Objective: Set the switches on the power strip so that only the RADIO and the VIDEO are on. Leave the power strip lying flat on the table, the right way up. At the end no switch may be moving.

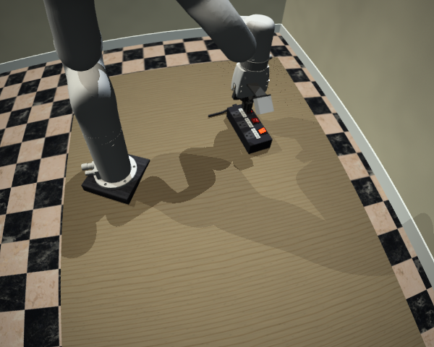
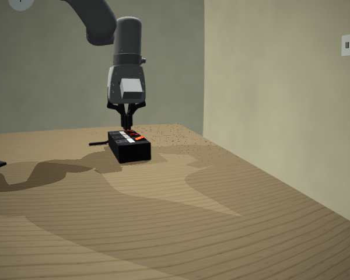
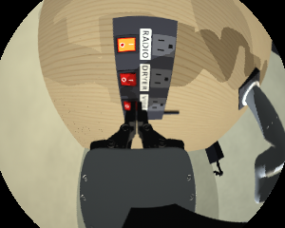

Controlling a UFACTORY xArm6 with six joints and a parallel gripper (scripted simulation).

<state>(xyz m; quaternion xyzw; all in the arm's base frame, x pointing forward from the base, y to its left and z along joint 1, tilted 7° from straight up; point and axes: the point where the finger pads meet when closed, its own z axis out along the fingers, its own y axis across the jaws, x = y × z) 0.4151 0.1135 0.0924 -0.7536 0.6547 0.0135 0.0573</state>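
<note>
A black power strip (image 1: 249,129) lies flat on the wooden table, the right way up; it also shows in the exterior view (image 2: 129,146) and the wrist view (image 3: 144,66). The switch beside the RADIO label (image 3: 125,45) glows bright orange. The switch beside the DRYER label (image 3: 126,79) is dark red. A third dark red switch (image 3: 127,106) sits at the cable end, its label mostly hidden by my fingers. My gripper (image 1: 248,106) (image 3: 136,108) is shut and empty, pointing straight down, its tips (image 2: 126,125) at or just above this third switch.
The strip's black cable (image 1: 217,113) runs left from its far end. My arm's base (image 1: 114,179) stands on the table's left side. The table's right edge and a wall lie close to the strip's right. A wall plate (image 2: 347,44) is on that wall.
</note>
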